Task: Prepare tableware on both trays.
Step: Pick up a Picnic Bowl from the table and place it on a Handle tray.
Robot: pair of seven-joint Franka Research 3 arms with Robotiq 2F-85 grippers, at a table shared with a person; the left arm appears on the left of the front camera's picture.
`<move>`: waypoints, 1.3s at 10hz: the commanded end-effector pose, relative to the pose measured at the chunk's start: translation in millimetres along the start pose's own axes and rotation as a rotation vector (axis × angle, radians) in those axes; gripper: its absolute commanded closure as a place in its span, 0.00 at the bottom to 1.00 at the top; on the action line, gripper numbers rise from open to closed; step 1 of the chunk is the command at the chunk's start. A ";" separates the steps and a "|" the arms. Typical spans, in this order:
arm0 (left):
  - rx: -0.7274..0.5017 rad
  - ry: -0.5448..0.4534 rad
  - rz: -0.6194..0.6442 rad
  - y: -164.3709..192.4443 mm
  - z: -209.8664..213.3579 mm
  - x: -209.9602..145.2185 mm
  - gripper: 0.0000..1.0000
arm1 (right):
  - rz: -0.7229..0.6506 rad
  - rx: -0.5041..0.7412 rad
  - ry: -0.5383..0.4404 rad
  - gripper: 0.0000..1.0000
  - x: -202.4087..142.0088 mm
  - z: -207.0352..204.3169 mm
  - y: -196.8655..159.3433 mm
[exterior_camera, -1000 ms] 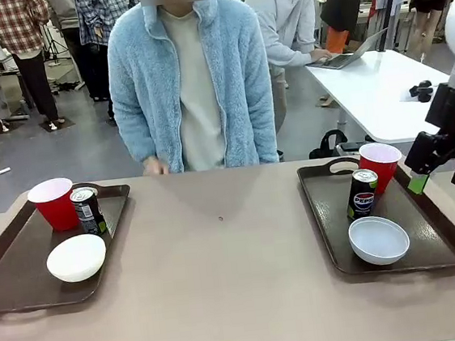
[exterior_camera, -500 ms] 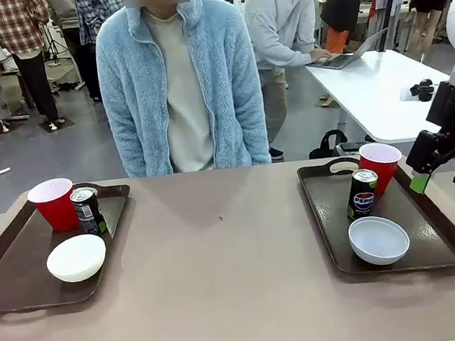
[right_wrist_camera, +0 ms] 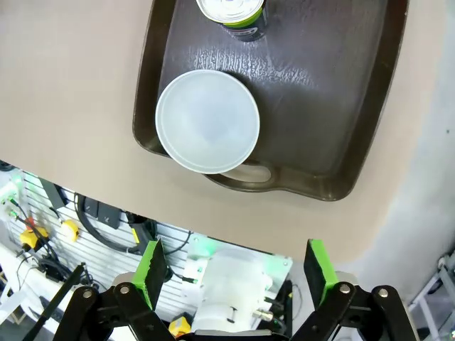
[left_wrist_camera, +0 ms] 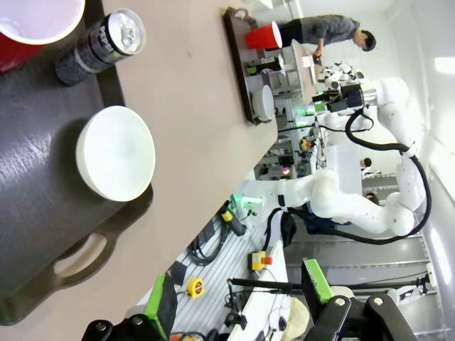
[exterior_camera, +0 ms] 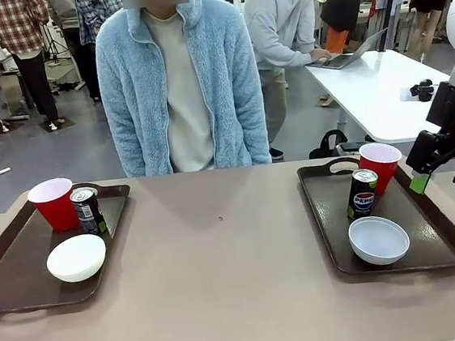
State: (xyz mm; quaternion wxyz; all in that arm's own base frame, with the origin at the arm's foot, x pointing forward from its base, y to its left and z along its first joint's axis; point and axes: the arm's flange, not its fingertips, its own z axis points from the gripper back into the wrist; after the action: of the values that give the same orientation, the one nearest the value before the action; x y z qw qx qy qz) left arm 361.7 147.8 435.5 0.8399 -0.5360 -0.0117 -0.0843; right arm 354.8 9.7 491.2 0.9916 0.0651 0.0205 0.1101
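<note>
Room: busy lab, people and white desks behind; person in a pale blue fleece stands at the far edge, arms down.
Tabletop: tan, bare between the two trays.
Left tray: red cup at the far end, dark can touching or just beside it, white bowl nearer the robot.
Right tray: second red cup at the far end, Pepsi can just in front of it, second bowl nearest the robot.
Left gripper: spread wide, holding nothing, off the near edge of the tabletop, looking along the left tray.
Right gripper: spread wide, empty, raised above the near end of the right tray; in the front view it hangs at the right edge, beside the cup.
Step in hand: judged finished or all but; each tray carries one cup, one can, one bowl, all upright.
Next move: probably none on the tableware; arms can pull clear, lifting straight up so the right one does not clip the cup.
Risk: low; cans stand close to the cups, so a sideways sweep could topple either.
</note>
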 end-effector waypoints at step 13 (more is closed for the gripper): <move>-0.014 -0.012 -0.017 -0.7 1.9 0.0 0.07 | -0.076 1.063 -0.227 0.00 -77.8 8.5 -170.1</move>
State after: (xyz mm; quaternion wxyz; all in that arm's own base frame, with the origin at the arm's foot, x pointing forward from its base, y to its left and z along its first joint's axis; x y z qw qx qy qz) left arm 361.8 147.7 435.5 0.8400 -0.5359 -0.0116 -0.0843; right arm 320.1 -168.4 486.4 0.8253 0.5636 -0.0315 0.0161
